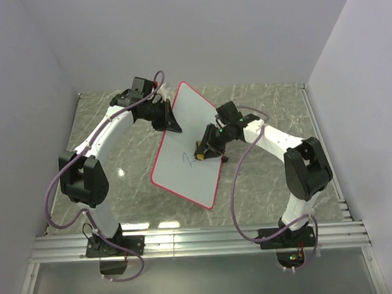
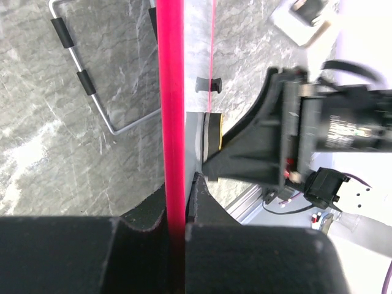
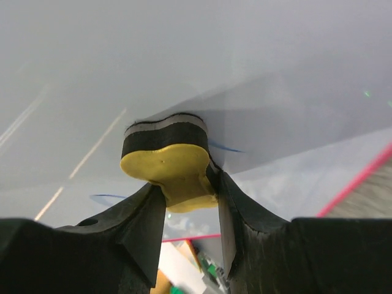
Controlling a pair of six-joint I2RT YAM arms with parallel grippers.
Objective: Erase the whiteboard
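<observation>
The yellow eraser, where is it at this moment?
In the top view the eraser is mid-table, clamped in the right gripper and set against the face of the whiteboard, just right of the blue scribble.

Grey marbled table (image 1: 140, 201); bent wire frame (image 2: 86, 81) with black sleeves lying on it.

Eraser (image 1: 201, 150) against the whiteboard (image 1: 184, 177), itself over the middle of the table (image 1: 272, 108)
</observation>
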